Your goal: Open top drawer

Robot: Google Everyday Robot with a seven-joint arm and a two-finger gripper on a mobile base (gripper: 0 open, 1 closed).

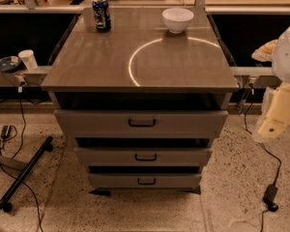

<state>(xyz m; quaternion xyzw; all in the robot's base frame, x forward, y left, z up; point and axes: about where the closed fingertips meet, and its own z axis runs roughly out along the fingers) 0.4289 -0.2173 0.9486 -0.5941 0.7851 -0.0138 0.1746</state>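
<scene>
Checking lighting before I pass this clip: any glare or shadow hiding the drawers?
Camera view: a bright ring of glare lies on the cabinet top in front of the bowl; deep shadow fills the gap above the top drawer, yet its handle shows plainly; the gripper is at the right edge, apart from the cabinet.

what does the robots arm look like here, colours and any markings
Only part of the arm shows, at the right edge: a rounded white shell above a cream, tapered segment with a small green dot near its lower end. The end effector does not show in this view.
</scene>
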